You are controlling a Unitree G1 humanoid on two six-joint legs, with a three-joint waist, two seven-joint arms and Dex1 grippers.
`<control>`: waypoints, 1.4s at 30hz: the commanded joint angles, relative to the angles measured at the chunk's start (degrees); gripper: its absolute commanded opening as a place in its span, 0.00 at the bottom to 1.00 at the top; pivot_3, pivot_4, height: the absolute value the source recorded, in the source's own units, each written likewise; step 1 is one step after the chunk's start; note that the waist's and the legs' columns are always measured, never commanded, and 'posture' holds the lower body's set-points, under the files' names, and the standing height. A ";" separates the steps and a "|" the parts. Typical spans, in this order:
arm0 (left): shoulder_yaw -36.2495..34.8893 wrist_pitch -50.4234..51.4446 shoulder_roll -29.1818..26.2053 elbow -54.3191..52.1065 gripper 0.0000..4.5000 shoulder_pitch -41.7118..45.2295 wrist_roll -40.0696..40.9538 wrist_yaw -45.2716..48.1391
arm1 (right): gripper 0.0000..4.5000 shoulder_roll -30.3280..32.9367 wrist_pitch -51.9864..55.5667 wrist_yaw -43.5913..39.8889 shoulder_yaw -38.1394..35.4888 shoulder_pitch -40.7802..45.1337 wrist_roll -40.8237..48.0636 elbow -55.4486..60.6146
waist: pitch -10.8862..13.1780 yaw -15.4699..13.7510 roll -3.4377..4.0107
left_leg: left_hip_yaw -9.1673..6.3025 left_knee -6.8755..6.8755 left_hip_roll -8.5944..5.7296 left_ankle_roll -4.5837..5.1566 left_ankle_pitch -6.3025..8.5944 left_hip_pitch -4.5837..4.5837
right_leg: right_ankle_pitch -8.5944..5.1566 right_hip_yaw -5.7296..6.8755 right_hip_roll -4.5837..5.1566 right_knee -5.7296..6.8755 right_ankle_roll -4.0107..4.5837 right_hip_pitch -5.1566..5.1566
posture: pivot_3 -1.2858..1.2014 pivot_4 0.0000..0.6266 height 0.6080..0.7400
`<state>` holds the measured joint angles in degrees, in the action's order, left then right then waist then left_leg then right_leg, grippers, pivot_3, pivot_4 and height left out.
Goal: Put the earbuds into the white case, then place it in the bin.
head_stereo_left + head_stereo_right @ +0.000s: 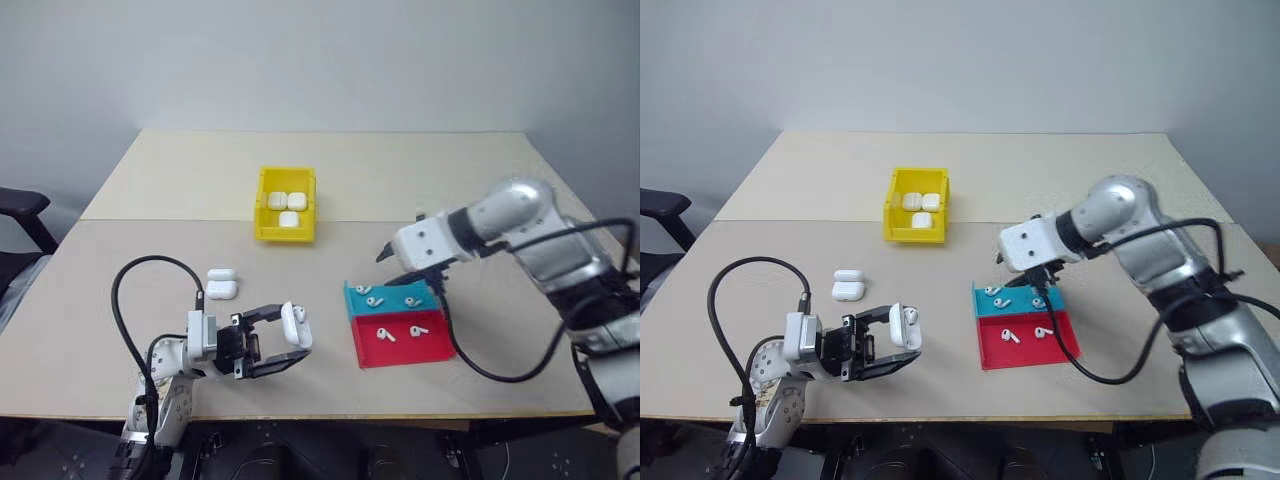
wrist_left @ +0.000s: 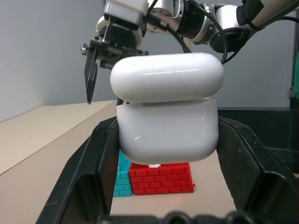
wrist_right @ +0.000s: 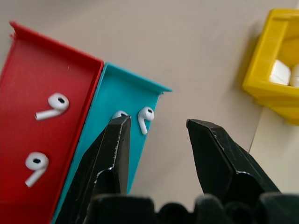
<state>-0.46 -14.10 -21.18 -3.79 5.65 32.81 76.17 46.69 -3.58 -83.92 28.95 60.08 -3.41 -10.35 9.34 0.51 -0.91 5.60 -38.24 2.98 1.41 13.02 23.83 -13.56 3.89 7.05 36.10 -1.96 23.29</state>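
The yellow bin holds three closed cases, and the teal-and-red tray holds five earbuds. The left gripper is clenched on the white case, lid ajar, above the table's near edge. The right gripper hangs released over the tray's teal half.

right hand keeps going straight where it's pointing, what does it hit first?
Most likely the teal half of the tray. The right hand points down with fingers apart over that half's far edge, one fingertip over an earbud there. Depth is unclear, so the other could land on the bare table just beyond.
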 commanded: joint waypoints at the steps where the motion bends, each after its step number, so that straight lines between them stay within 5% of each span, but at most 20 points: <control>1: 0.21 -1.56 0.39 -2.97 0.62 -1.34 -0.21 -1.42 | 0.52 -0.80 -4.70 -4.33 2.53 3.71 -5.10 -7.18 | 0.00 -0.06 0.00 | 0.01 0.00 0.00 0.00 0.00 0.00 | 0.00 0.02 0.00 -0.01 0.00 -0.01 | 0.52 0.24 1.00; 18: 2.54 -2.97 1.36 -4.14 0.62 -1.86 -2.22 -4.61 | 0.52 -5.32 -14.51 -4.57 4.53 4.45 -14.83 -25.39 | 0.00 0.21 0.01 | 0.15 0.01 0.02 -0.02 -0.01 -0.02 | 0.01 0.00 0.02 0.01 0.02 0.00 | 0.52 0.24 1.00; 42: 3.52 -2.81 0.27 -4.99 0.62 -2.21 -2.85 -6.08 | 0.52 -8.90 -20.73 -3.73 3.41 2.74 -16.96 -31.63 | 0.00 0.24 0.02 | 0.16 0.01 0.03 -0.04 -0.02 -0.04 | 0.01 0.00 0.02 0.03 0.02 -0.01 | 0.52 0.24 1.00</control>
<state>2.83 -16.21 -20.62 -6.53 3.60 29.49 70.35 37.85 -23.72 -86.97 33.34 62.73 -21.21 -42.51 9.34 0.75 -0.89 5.76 -38.23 3.01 1.36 12.99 23.79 -13.55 3.89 7.07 36.13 -1.95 23.28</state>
